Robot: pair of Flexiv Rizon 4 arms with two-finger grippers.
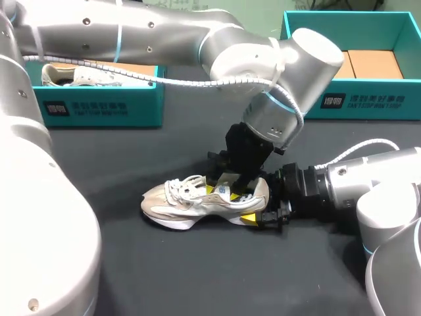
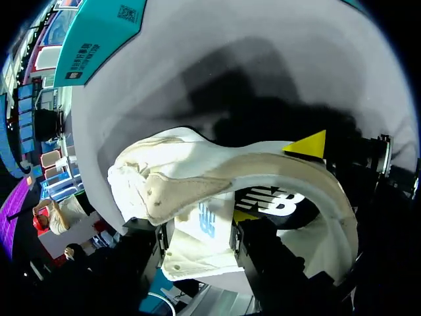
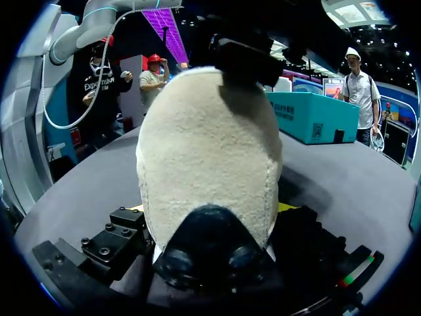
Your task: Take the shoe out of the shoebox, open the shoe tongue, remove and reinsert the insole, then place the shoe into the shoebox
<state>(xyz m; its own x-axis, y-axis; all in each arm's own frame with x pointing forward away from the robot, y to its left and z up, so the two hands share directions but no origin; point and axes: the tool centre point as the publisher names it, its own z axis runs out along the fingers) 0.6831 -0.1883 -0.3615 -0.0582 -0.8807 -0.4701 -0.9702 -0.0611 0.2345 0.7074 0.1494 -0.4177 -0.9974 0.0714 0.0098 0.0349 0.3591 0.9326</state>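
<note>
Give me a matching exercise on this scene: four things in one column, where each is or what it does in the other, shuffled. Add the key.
1. shoe
2. left gripper
3. right gripper
4. left shoebox

A. holds a second shoe
B. shut on the heel
C. stands on the table
D. part open around the tongue

Pairs: 1-C, 2-D, 3-B, 4-A.

A dark cloth-covered table (image 1: 197,276) fills the frame. A pale shoe (image 1: 197,201) lies on it just below the middle, sole down, toe toward the left. A teal box (image 1: 99,105) sits on the table at the upper left, and a second teal box (image 1: 368,99) at the upper right, well apart from the shoe.
</note>
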